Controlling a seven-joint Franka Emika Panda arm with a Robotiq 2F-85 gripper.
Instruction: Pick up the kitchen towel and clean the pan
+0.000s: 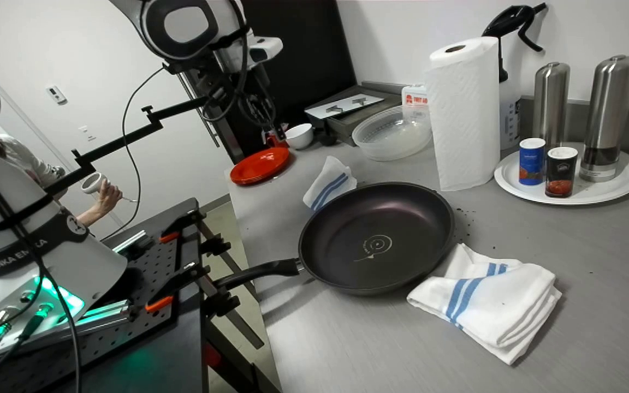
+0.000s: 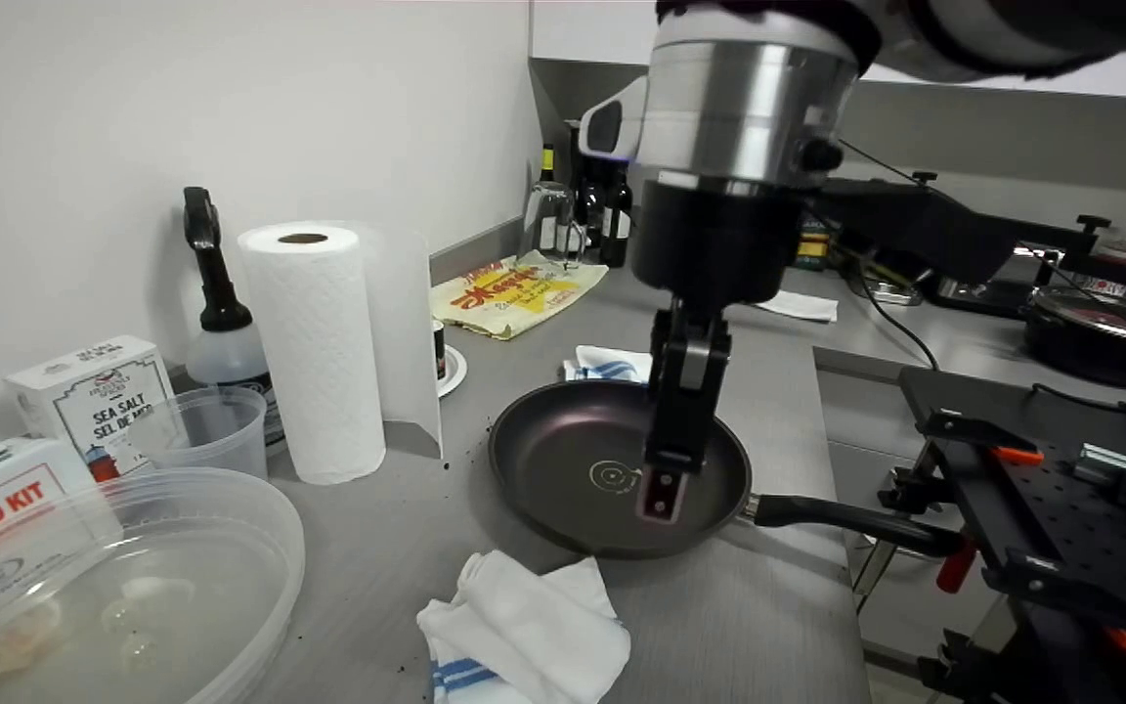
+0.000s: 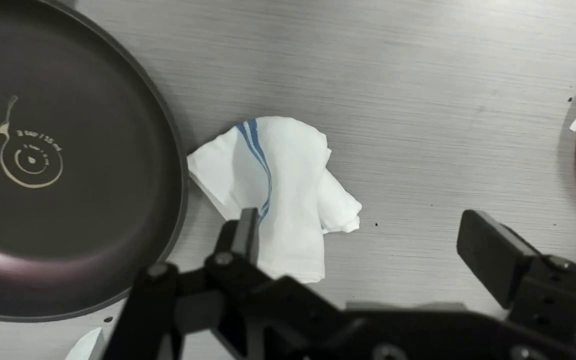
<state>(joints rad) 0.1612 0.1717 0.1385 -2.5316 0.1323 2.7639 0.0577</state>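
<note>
Looking down in the wrist view, we find the gripper (image 3: pixel 360 227) spread wide and empty. The kitchen towel (image 3: pixel 293 190) lies on the counter (image 3: pixel 418 100) just beside the pan (image 3: pixel 93 200), appearing off-centre toward the pan-side finger (image 3: pixel 247 235), which overlaps it in this view; its longer fold runs roughly across the closing direction. We judge that a slight panward shift may be needed before descent.

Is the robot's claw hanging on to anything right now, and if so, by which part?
Nothing is held: the gripper is open in the air, and the blue-striped kitchen towel below it lies on the counter.
</note>
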